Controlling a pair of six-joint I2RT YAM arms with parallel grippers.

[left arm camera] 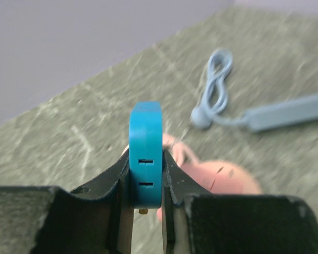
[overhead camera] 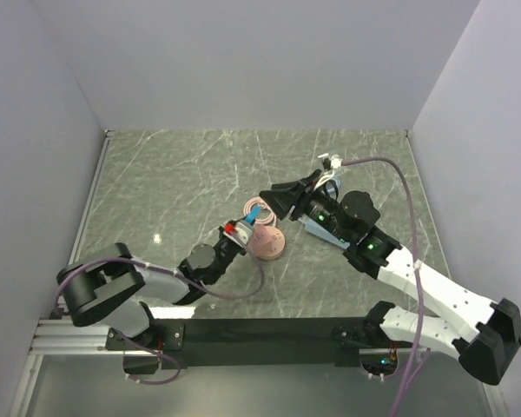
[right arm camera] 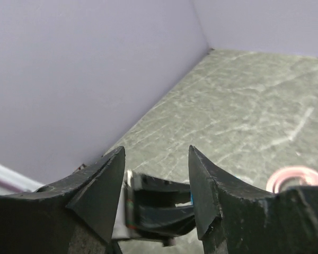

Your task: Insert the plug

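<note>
The small bright blue plug (left arm camera: 146, 153) stands upright between the fingers of my left gripper (left arm camera: 146, 165), which is shut on it; a brass pin shows under it. From above, the plug (overhead camera: 254, 213) sits at the left gripper (overhead camera: 248, 221) tips, just above the pink disc (overhead camera: 267, 242). My right gripper (overhead camera: 269, 201) hovers right beside it, open, with nothing held. In the right wrist view, the open right gripper (right arm camera: 156, 152) frames the left gripper's black fingers (right arm camera: 159, 209) beyond. The pale-blue power strip (left arm camera: 286, 112) lies on the table farther off.
The pink disc (left arm camera: 225, 180) lies just behind the plug, with its coiled pink cord (right arm camera: 296, 177) beside it. The strip's pale cord (left arm camera: 216, 87) is bundled near its end. The right arm covers most of the strip (overhead camera: 315, 228) from above. Walls enclose the marbled table (overhead camera: 182, 174).
</note>
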